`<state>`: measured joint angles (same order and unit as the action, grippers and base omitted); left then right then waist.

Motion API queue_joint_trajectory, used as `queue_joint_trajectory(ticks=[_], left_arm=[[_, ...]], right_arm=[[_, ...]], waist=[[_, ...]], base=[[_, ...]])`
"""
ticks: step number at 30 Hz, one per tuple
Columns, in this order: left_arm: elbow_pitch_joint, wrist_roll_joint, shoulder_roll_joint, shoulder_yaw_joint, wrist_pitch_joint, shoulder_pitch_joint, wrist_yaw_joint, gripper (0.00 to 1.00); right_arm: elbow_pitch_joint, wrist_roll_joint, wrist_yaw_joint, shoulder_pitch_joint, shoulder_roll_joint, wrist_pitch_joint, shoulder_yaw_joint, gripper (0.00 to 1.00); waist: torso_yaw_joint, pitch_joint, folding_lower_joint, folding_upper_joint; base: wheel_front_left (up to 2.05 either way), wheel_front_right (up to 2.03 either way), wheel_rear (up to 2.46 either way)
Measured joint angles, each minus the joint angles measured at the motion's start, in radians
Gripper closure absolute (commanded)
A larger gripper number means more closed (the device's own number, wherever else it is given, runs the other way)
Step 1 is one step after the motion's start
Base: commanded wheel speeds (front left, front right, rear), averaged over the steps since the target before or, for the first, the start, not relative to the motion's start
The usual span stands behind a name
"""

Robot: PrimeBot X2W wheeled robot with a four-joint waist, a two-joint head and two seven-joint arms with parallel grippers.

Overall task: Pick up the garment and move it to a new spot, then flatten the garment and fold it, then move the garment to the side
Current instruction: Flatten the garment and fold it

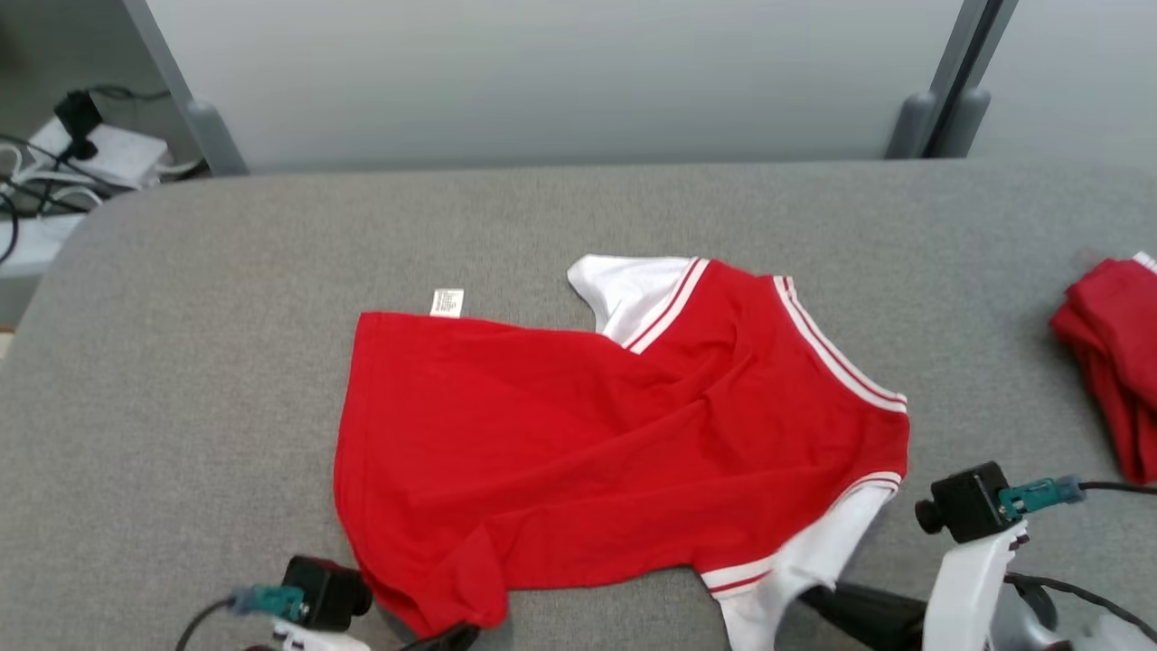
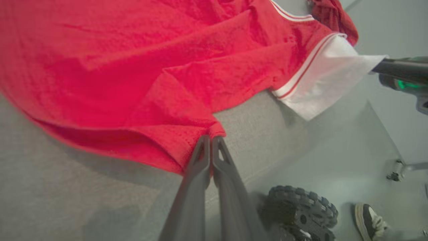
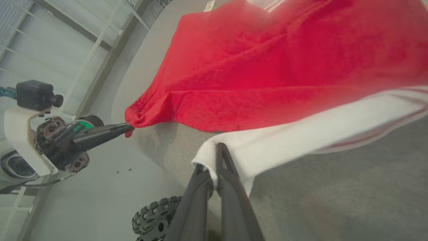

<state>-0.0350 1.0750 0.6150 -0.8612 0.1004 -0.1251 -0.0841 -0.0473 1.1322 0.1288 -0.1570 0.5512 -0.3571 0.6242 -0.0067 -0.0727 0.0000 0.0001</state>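
Your shirt (image 1: pixel 615 434) lies on the grey worktop (image 1: pixel 226 271) toward its front edge, left gripper (image 2: pixel 210 138) clamped on the red hem, right gripper (image 3: pixel 212 158) on a white sleeve. A pale partition (image 1: pixel 542 81) backs the far edge.

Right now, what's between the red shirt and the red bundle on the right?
Nothing but bare grey tabletop between the red shirt and the red bundle; the head view shows it.
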Motion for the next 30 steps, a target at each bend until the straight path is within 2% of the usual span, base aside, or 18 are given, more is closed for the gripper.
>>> queue_joint_trajectory(ticks=[3,5,6,8,10,11,14,16,17,19,22,26,30], left_arm=[[-0.049,0.055,0.072,-0.036,0.207,-0.076,0.060,1.00],[-0.047,0.121,0.095,-0.037,0.340,-0.163,0.098,1.00],[-0.038,0.176,0.092,-0.036,0.418,-0.213,0.116,1.00],[0.002,0.293,0.084,-0.044,0.618,-0.322,0.123,1.00],[0.077,0.343,0.061,0.001,0.690,-0.447,0.113,1.00],[0.119,0.294,0.050,0.042,0.628,-0.538,0.122,1.00],[0.232,0.057,-0.045,0.239,0.210,-0.917,0.168,1.00],[0.265,-0.019,-0.106,0.324,0.029,-1.142,0.195,1.00],[0.280,-0.049,-0.113,0.328,-0.011,-1.203,0.205,1.00],[0.336,-0.065,-0.113,0.309,-0.035,-1.232,0.207,1.00],[0.400,-0.063,-0.101,0.239,-0.057,-1.195,0.207,1.00],[0.428,-0.029,-0.070,0.157,-0.122,-1.183,0.207,1.00],[0.449,0.005,-0.035,0.081,-0.187,-1.112,0.208,1.00]], right_arm=[[-0.089,0.073,-0.002,-0.009,0.098,-0.193,0.013,1.00],[-0.102,0.137,-0.002,-0.065,0.126,-0.323,0.012,1.00],[-0.092,0.153,-0.002,-0.116,0.125,-0.375,0.006,1.00],[-0.023,0.179,-0.002,-0.266,0.102,-0.467,-0.028,1.00],[0.121,0.175,-0.002,-0.450,0.031,-0.479,-0.111,1.00],[0.219,0.125,-0.003,-0.564,-0.028,-0.403,-0.181,1.00],[0.481,-0.102,-0.003,-0.952,-0.184,-0.037,-0.426,1.00],[0.553,-0.197,-0.003,-1.168,-0.209,0.110,-0.503,1.00],[0.579,-0.213,-0.003,-1.236,-0.219,0.147,-0.518,1.00],[0.621,-0.220,-0.002,-1.284,-0.237,0.167,-0.516,1.00],[0.662,-0.215,-0.003,-1.273,-0.278,0.173,-0.490,1.00],[0.667,-0.178,-0.003,-1.255,-0.270,0.175,-0.479,1.00],[0.645,-0.109,-0.003,-1.173,-0.268,0.111,-0.444,1.00]], waist=[[0.003,-0.054,0.0000,0.0000],[0.003,-0.097,0.0000,0.0000],[0.004,-0.120,0.0000,0.0000],[0.003,-0.171,0.0000,0.0000],[0.002,-0.225,0.0000,0.0000],[0.000,-0.254,0.0000,0.0000],[-0.004,-0.341,0.0000,0.0000],[-0.007,-0.392,0.0000,0.0000],[-0.008,-0.411,0.0000,0.0000],[-0.015,-0.438,0.0000,0.0000],[-0.032,-0.457,0.0000,0.0000],[-0.050,-0.495,0.0000,0.0000],[-0.068,-0.520,0.0000,0.0000]], base=[[0.00,0.00,0.00],[0.00,0.00,0.00],[0.00,0.00,0.00],[0.00,0.00,0.00],[0.00,0.00,0.00],[0.00,0.00,0.00],[0.00,0.00,0.00],[0.00,0.00,0.00],[0.00,0.00,0.00],[0.00,0.00,0.00],[0.00,0.00,0.00],[0.00,0.00,0.00],[0.00,0.00,0.00]])
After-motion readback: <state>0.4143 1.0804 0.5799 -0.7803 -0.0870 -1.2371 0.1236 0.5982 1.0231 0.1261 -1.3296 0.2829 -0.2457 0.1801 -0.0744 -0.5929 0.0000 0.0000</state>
